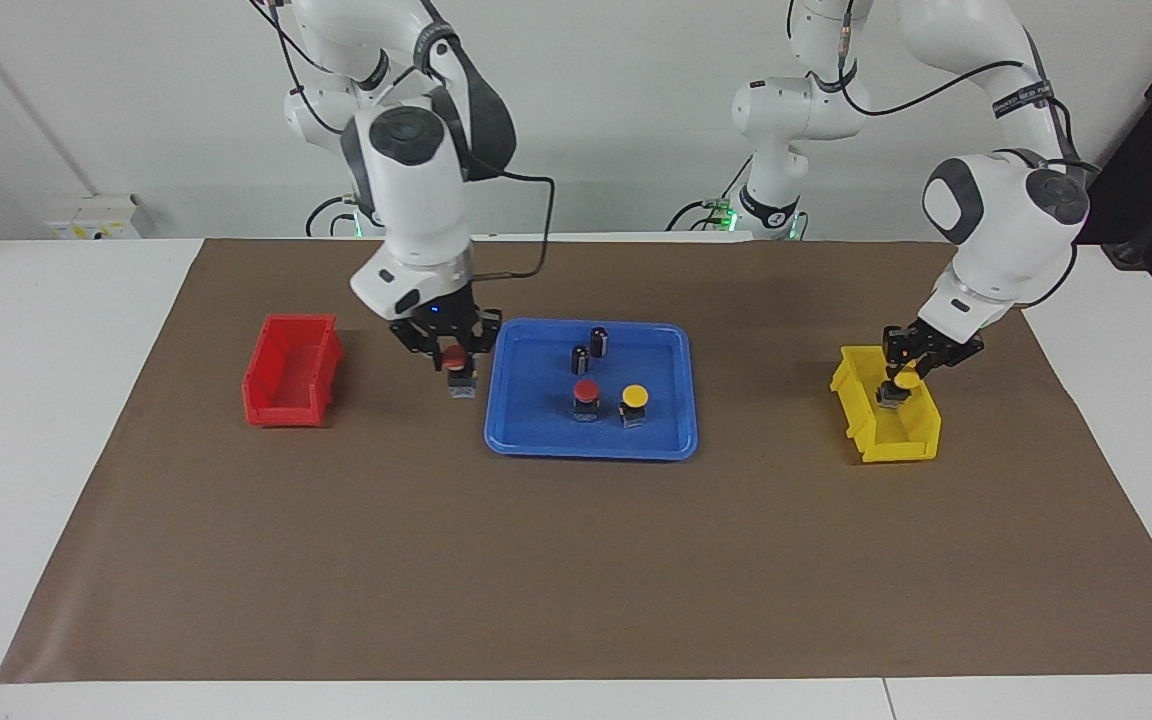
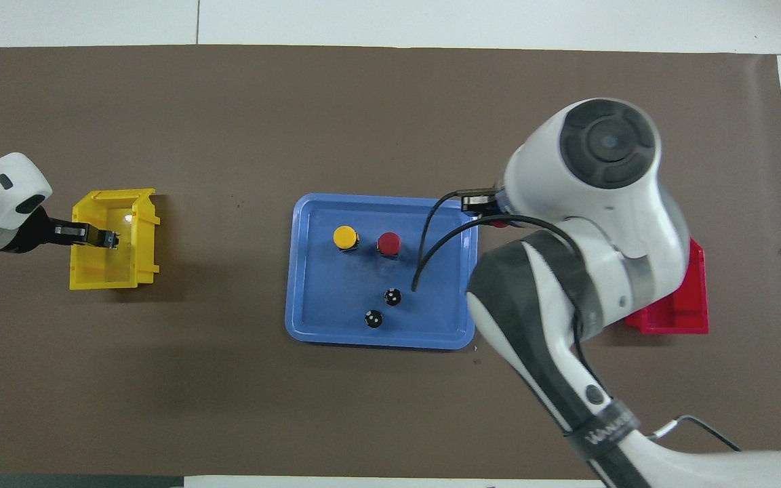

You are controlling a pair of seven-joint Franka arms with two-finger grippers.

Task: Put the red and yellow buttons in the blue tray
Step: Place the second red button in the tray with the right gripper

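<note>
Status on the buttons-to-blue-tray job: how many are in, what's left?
Two of four are in: one red mushroom-cap push button and one yellow one stand in the shallow blue plastic tray.

In hand: the right gripper holds a second red button beside the tray; the left gripper grips the second yellow button over the small yellow bin.

Left: placing both.

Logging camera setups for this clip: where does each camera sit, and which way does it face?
Facing view: high across the table, looking at both arms; right gripper holds a red mushroom-cap button, left gripper a yellow one.
Overhead view: above the robots' end, looking steeply down; the right arm's bulk dominates.
Shared: shallow blue plastic tray.
</note>
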